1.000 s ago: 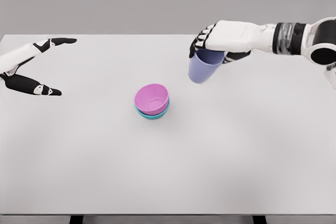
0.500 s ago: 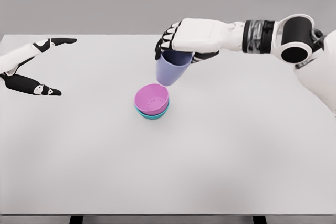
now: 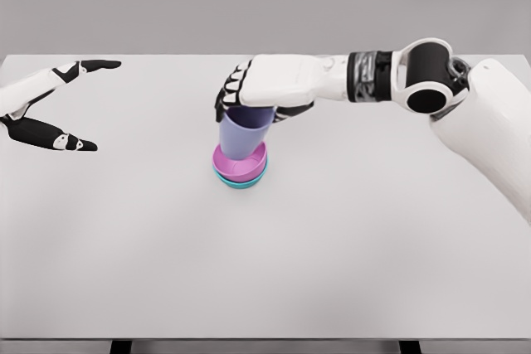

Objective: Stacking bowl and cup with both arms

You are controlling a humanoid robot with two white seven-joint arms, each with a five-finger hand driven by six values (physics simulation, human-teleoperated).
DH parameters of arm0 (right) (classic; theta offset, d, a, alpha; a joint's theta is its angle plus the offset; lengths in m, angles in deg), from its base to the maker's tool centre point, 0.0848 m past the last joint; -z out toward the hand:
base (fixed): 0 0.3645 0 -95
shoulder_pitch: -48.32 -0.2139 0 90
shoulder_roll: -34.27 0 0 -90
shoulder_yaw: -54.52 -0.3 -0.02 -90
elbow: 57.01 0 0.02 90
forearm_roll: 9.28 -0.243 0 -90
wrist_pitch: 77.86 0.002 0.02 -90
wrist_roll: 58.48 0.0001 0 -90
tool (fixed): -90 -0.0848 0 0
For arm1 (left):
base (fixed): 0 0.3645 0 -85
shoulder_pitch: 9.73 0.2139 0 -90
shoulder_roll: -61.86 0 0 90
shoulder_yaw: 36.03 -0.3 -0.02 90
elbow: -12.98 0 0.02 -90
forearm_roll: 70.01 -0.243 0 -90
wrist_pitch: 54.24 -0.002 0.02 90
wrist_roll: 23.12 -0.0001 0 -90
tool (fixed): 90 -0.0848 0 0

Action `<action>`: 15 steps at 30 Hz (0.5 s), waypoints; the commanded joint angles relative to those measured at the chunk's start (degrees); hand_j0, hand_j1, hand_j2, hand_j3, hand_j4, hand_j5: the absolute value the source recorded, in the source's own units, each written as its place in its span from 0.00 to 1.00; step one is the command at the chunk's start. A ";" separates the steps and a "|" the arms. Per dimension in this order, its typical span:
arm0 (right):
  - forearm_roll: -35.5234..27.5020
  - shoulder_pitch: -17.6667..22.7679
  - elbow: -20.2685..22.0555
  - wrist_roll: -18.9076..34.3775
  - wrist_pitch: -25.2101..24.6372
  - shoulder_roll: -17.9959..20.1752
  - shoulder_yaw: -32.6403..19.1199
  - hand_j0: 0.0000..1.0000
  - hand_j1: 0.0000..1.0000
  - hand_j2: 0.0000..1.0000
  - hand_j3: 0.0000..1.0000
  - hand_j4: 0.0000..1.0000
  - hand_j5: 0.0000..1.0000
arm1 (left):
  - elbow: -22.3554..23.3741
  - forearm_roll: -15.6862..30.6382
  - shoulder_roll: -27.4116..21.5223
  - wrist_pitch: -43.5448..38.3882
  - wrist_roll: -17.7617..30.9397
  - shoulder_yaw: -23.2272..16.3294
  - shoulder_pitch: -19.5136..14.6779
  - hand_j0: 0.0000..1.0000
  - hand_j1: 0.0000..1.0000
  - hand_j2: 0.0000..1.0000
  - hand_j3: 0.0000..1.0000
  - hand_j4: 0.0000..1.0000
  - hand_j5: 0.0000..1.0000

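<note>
The right hand reaches in from the right side across the white table, its long white arm stretched out with the dark elbow joint raised above the far right part of the tabletop. The fingers are curled down over the rim of a lavender cup, clamped around its upper edge from above, so the cup hangs mouth-up beneath the palm. The cup tilts a little, its narrower base pointing down and slightly left, and that base sits inside the mouth of a pink bowl near the middle of the table; whether the base actually rests on the bowl's floor or hangs just above it I cannot tell from here. The pink bowl is itself nested in a teal bowl, of which only a thin band of rim shows beneath the pink one. The two bowls stand upright on the tabletop. Far to the left, well apart from the bowls, the left hand shows at the table's edge, its thumb and fingers spread wide apart and holding nothing, one dark fingertip pointing right and another lower down pointing right.
</note>
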 commanded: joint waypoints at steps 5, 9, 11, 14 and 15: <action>-0.09 0.00 -4.32 -0.03 -0.17 -1.53 1.08 0.69 0.69 0.69 0.69 0.69 0.69 | -0.01 0.47 -0.06 -0.15 -0.02 0.00 0.00 1.00 1.00 1.00 1.00 1.00 1.00; -0.09 0.00 -5.11 -0.03 -0.17 -1.62 2.04 0.69 0.69 0.69 0.69 0.69 0.69 | -0.01 0.47 -0.06 -0.15 -0.02 0.00 0.00 1.00 1.00 1.00 1.00 1.00 1.00; -0.09 -0.09 -5.20 -0.03 -0.17 -1.71 2.75 0.69 0.69 0.69 0.69 0.69 0.69 | -0.01 0.47 -0.06 -0.15 -0.02 0.00 0.00 1.00 1.00 1.00 1.00 1.00 1.00; -0.09 -0.09 -6.42 -0.03 -0.17 -2.15 3.10 0.69 0.69 0.69 0.69 0.69 0.69 | -0.01 0.47 -0.06 -0.15 -0.02 0.00 0.00 1.00 1.00 1.00 1.00 1.00 1.00; -0.09 -0.09 -6.43 -0.03 -0.17 -2.06 3.10 0.69 0.69 0.69 0.69 0.69 0.69 | -0.01 0.47 -0.06 -0.15 -0.02 0.00 0.00 1.00 1.00 1.00 1.00 1.00 1.00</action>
